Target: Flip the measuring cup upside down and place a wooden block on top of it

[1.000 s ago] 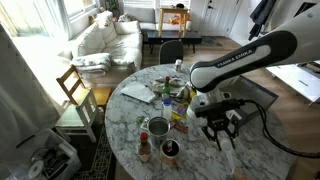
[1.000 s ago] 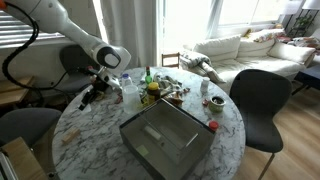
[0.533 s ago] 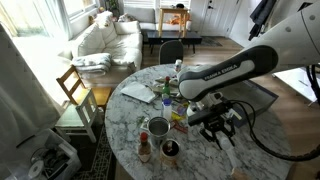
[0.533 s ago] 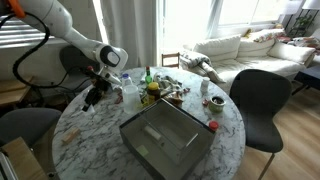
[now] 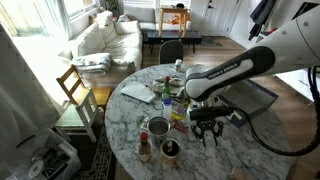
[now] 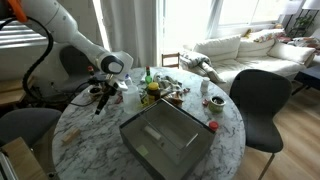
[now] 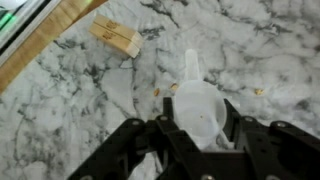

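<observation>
The gripper (image 7: 200,124) hangs low over the marble table (image 7: 275,50), fingers pointing down in an exterior view (image 5: 208,131). In the wrist view its jaws stand partly apart with the measuring cup (image 7: 203,100) between them, one finger close on each side. They press on the cup; whether it is mouth up or down cannot be told. The cup's handle (image 7: 191,66) sticks straight out ahead of the gripper, so its long axis runs across the line between the fingers. The wooden block (image 7: 116,38) lies on the table ahead and off to the picture's left, well apart from the cup, long side slanted. The wrist view shows one cup and one block.
</observation>
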Robot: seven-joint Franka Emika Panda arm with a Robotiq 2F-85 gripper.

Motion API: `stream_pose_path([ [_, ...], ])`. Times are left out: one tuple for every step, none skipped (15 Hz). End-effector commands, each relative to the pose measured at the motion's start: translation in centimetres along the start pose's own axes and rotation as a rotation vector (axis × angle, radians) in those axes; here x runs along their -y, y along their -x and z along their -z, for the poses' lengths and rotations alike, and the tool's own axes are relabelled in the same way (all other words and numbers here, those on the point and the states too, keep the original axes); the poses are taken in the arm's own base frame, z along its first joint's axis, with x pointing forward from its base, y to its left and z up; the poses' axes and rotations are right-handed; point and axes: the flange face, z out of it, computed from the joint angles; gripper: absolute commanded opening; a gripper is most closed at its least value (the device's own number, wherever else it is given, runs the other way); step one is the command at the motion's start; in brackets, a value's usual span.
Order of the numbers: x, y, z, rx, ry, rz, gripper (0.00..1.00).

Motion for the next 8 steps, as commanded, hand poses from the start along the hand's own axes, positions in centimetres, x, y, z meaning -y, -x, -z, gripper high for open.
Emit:
stream_pose_path([
  [-2.0,-0.8,-2.4,0.046,-0.149,0.105,0.23],
  [-2.5,-0.9,-2.0,0.037,-0.190,0.122,0.23],
  [-2.9,-0.8,-2.0,0.042,-0.233,0.152,0.23],
  [-3.4,-0.8,-2.2,0.046,-0.271,0.181,0.23],
  [-3.9,-0.8,-2.2,0.055,-0.309,0.213,0.23],
  [-4.3,-0.9,-2.4,0.064,-0.348,0.245,0.23],
  [-4.6,-0.8,-2.6,0.072,-0.385,0.281,0.23],
  [-5.0,-0.9,-3.0,0.082,-0.421,0.321,0.23],
])
